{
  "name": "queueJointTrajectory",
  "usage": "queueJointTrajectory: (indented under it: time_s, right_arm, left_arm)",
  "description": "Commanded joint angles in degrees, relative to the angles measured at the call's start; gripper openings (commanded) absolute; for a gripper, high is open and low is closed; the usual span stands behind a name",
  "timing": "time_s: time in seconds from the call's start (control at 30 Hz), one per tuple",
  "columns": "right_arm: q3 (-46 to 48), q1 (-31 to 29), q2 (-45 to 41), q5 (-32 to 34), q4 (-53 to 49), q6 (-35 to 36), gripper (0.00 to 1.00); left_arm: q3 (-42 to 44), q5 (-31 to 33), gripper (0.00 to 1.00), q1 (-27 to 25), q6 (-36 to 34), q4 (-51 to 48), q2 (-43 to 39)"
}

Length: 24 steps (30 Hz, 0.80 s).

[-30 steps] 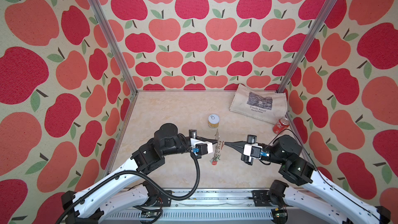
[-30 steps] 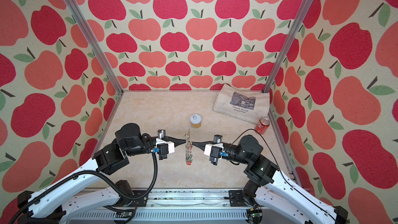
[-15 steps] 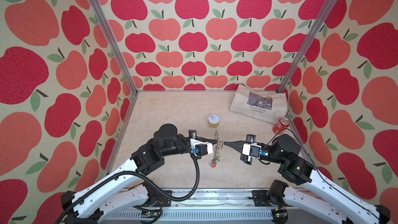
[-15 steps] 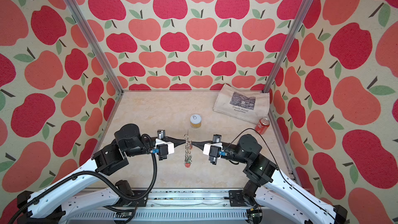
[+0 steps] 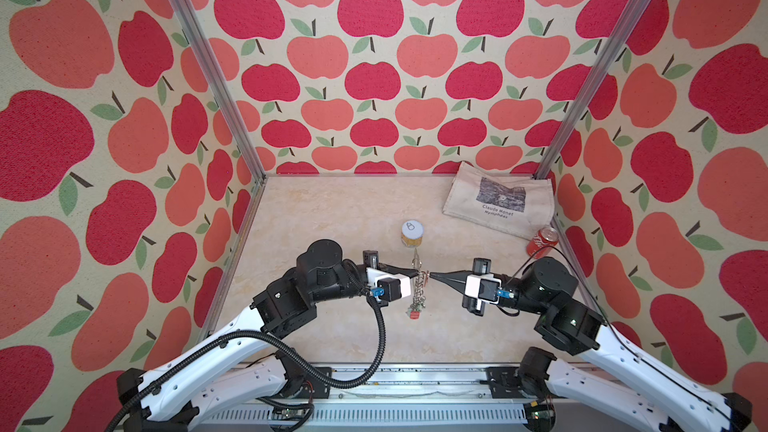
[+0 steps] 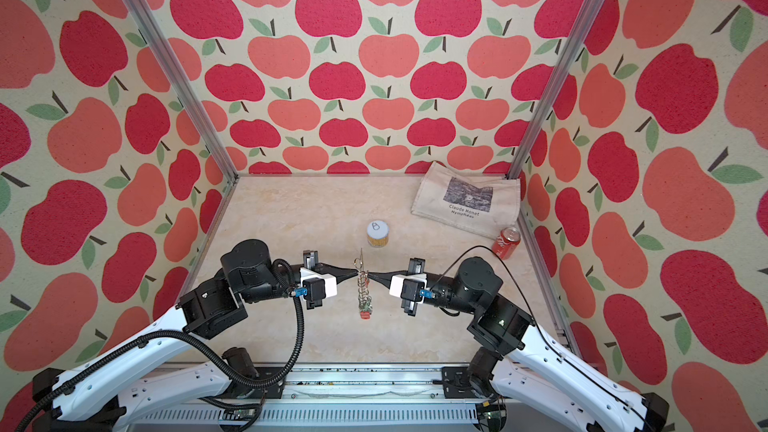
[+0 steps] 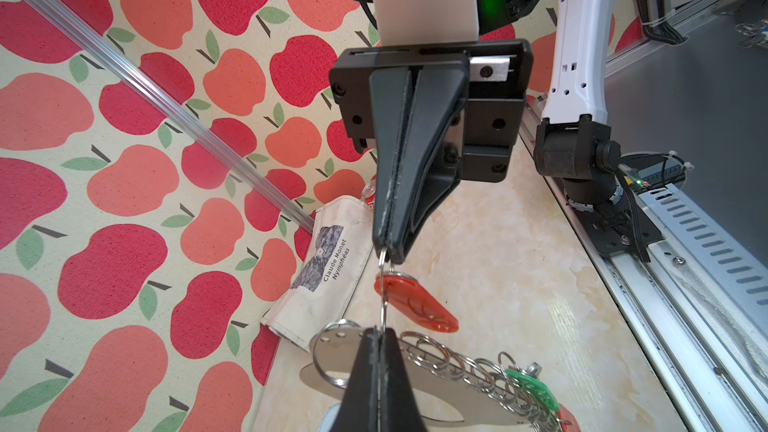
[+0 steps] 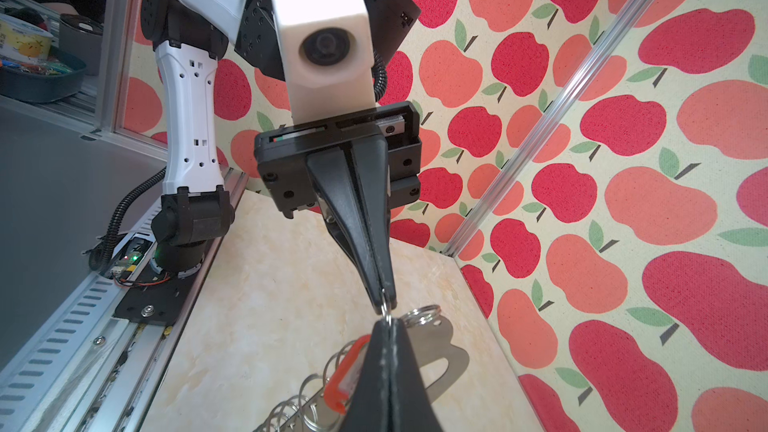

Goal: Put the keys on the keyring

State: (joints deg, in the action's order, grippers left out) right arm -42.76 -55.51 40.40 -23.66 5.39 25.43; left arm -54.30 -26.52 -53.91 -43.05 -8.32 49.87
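Two grippers meet tip to tip over the middle of the worktop [image 5: 332,218]. In both top views we see the left gripper [image 5: 417,273] reach in from the left and the right gripper [image 5: 433,275] reach in from the right. Both are squeezed tight shut.

In the left wrist view a thin metal ring [image 7: 383,317] runs from one tip to the other, and each gripper pinches one side of it. A red key tag [image 7: 415,305] hangs on that ring, just beside the tip of the right gripper.

The keyring [image 8: 436,342] is right at the spot where the tips meet. It is a flat grey plate. From above we see it on its edge, as a thin line that runs from near the tin toward the arm bases. We cannot tell if it touches the worktop. A row of small rings [image 7: 457,363] sits along its edge. Near the end of the row there is a green key tag [image 7: 530,388], and a second red tag [image 5: 414,315] shows at the very end.

Other things are here too. A little tin [image 5: 411,234] with a yellow side stands just behind the keyring. A cloth bag [image 5: 498,201] lies flat in the back right corner. A red drink can [image 5: 544,241] stands just beside the bag, close to the right wall.
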Motion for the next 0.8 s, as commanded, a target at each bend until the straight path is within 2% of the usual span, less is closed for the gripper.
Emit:
queueJointTrajectory:
  time_s: [0.0, 0.37, 0.53, 0.77]
  right_arm:
    - [-1.5, 0.0, 0.9, 0.3, -1.7, -0.5, 0.0]
    - [-1.8, 0.0, 0.6, 0.9, -2.6, -0.4, 0.0]
    - [-1.9, 0.0, -1.6, 2.8, -2.9, -0.6, 0.0]
    - [-2.8, 0.0, -1.9, 1.9, -6.0, -3.3, 0.0]
  left_arm:
    - [-0.9, -2.1, 0.0, -0.9, -0.6, 1.3, -1.2]
    - [-0.8, -1.3, 0.0, -1.2, -0.8, 1.1, -1.4]
    - [-1.3, 2.9, 0.0, -1.2, 0.3, -1.5, -0.7]
    - [-2.6, 5.5, 0.0, -1.2, 3.1, -5.3, -1.6]
